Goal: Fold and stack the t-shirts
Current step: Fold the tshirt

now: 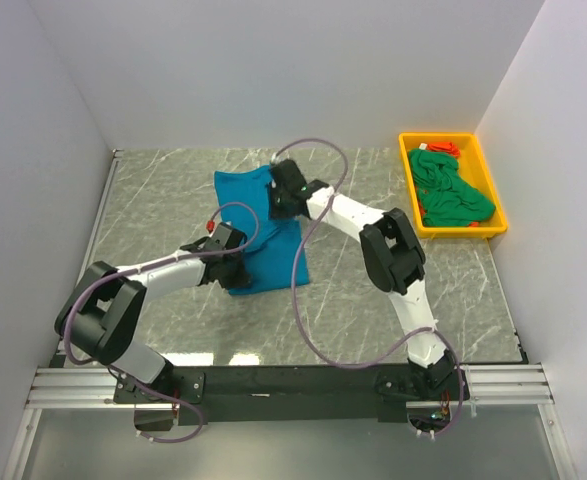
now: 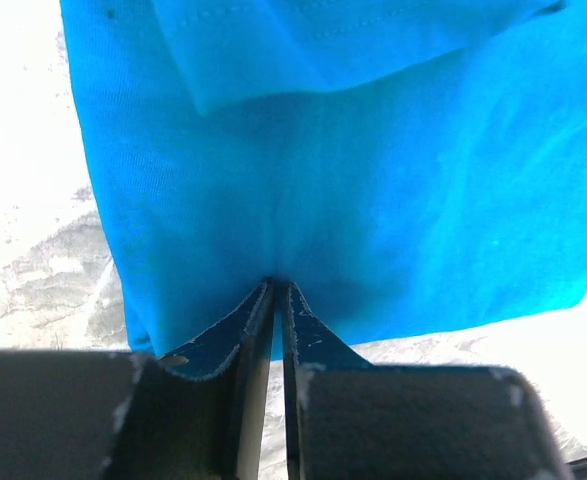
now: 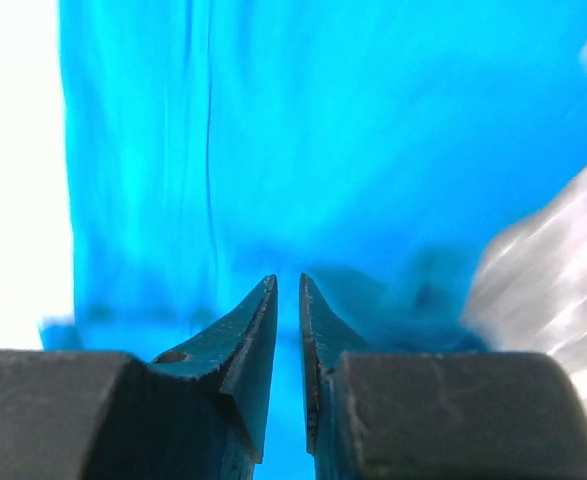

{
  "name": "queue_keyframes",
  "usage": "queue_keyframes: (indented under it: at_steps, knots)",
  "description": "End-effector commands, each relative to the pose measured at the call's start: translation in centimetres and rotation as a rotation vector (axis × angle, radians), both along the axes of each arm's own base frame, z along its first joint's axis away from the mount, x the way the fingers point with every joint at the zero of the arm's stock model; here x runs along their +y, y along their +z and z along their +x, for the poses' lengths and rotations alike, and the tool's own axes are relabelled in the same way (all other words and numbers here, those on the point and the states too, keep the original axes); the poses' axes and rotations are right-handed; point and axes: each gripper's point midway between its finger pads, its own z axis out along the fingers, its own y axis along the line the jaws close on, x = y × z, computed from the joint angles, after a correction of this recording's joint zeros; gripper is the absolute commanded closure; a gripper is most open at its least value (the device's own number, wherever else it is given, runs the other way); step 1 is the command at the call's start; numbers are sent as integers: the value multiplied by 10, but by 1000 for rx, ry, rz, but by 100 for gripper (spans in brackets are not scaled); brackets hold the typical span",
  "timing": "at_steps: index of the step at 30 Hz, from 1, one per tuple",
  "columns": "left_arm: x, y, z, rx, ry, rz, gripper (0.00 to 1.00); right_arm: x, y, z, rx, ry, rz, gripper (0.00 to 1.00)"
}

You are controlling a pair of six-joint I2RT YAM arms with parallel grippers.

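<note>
Blue cloth is spread in the middle of the grey table (image 1: 153,190): it is the blue shirt (image 1: 258,225). Its near edge is pinched by the left gripper (image 2: 276,285), fingers almost pressed together. The left arm (image 1: 163,270) is bent low and reached in from the left. The right arm (image 1: 393,250) is bent at the elbow and stretched over the shirt's far part. The right gripper (image 3: 288,282) is a little apart; whether cloth is held cannot be told. A green shirt (image 1: 453,195) is piled in the yellow bin (image 1: 463,232).
</note>
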Motion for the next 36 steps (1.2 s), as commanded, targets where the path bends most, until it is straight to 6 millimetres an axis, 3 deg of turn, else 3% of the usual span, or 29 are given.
queue_keyframes:
  at_steps: [1, 4, 5, 7, 8, 9, 11, 12, 14, 18, 21, 22, 26, 28, 29, 35, 36]
  knots:
    - [15, -21, -34, 108, -8, 58, 84, -9, 52, 47, -129, -45, 38, 77]
    - [14, -17, -36, 102, -2, 40, 84, -9, 76, 45, -152, -26, 73, 76]
    - [13, -14, -35, 95, -2, 32, 84, -4, 95, 35, -160, 24, 123, 76]
    - [12, -12, -34, 87, 1, 26, 84, 0, 86, 13, -120, 89, 161, 76]
    - [12, -11, -33, 83, 1, 25, 83, 8, 99, -5, -107, 146, 219, 76]
    - [12, -11, -33, 83, 1, 25, 83, 8, 80, -21, -68, 168, 221, 76]
    - [12, -11, -33, 83, 3, 24, 83, 15, 79, -49, -41, 222, 254, 76]
    - [11, -11, -33, 84, 3, 22, 83, 17, 62, -68, 1, 251, 254, 76]
    - [13, -12, -35, 87, 6, 23, 83, 28, 58, -95, 27, 306, 277, 77]
    - [15, -13, -39, 90, 9, 22, 83, 47, 33, -133, 96, 379, 296, 77]
    - [17, -14, -42, 94, 14, 24, 83, 63, 10, -146, 132, 406, 278, 78]
    - [17, -13, -41, 90, 15, 21, 83, 67, 14, -146, 124, 411, 287, 78]
    - [18, -14, -45, 96, 18, 20, 83, 79, -7, -139, 138, 393, 284, 78]
    - [19, -14, -48, 100, 17, 22, 83, 84, -7, -126, 107, 375, 283, 78]
    - [20, -14, -49, 99, 20, 21, 83, 84, -18, -120, 109, 366, 259, 78]
    - [22, -18, -63, 125, 26, -1, 83, 74, -21, -53, 51, 229, 200, 78]
    - [22, -18, -65, 126, 32, -10, 83, 76, -8, -38, 20, 215, 214, 78]
